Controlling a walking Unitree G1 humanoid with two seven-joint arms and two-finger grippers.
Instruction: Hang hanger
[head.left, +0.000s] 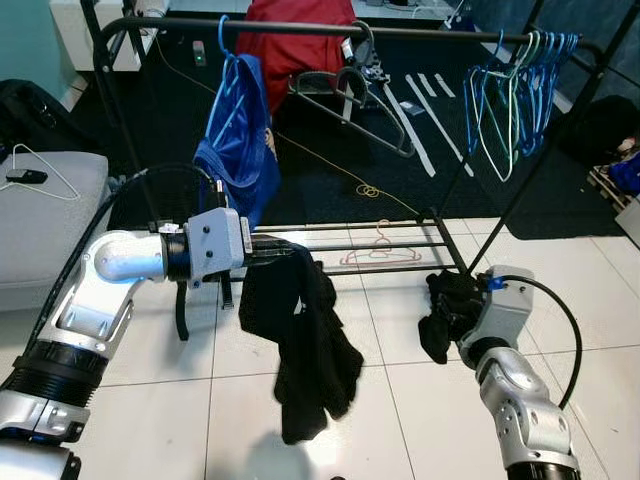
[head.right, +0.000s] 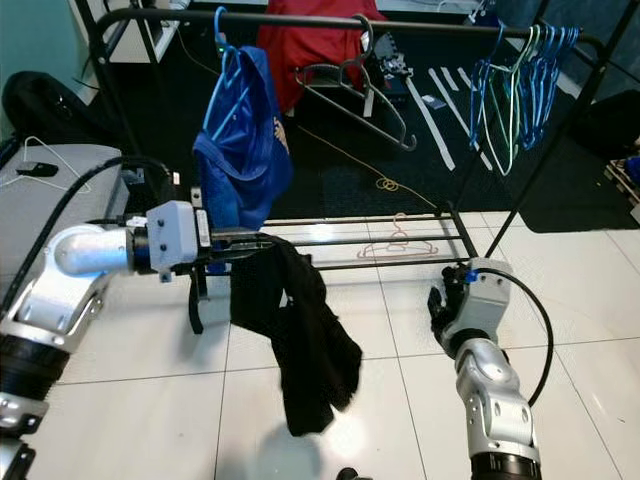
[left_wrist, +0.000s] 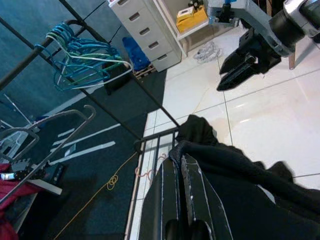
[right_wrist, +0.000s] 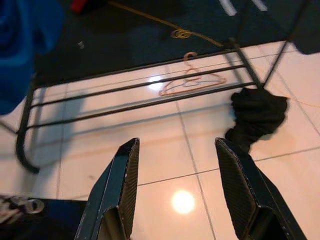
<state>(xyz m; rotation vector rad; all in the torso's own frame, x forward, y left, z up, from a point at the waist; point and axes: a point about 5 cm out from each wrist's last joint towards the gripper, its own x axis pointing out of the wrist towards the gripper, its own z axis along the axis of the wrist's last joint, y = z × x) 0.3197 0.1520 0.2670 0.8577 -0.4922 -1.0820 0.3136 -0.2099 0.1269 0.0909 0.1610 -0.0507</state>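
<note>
My left gripper (head.left: 272, 250) is shut on a black garment (head.left: 305, 340) that hangs limp from its fingers (left_wrist: 175, 170) above the white tiles, just in front of the clothes rack. The rack's black rail (head.left: 330, 30) carries a blue garment on a blue hanger (head.left: 240, 140), a dark grey hanger (head.left: 360, 90) and several blue and green hangers (head.left: 515, 100) at its right end. A pink hanger (right_wrist: 192, 82) lies on the floor under the rack's low bars. My right gripper (right_wrist: 175, 147) is open and held low near the rack's right foot, with nothing between its fingers.
A small black cloth (right_wrist: 257, 115) lies on the tiles by the rack's right foot. A grey cushion (head.left: 40, 215) at the left holds a white wire hanger (head.left: 45, 165). Something red (head.left: 295, 45) stands behind the rail. Dark carpet lies beyond the rack.
</note>
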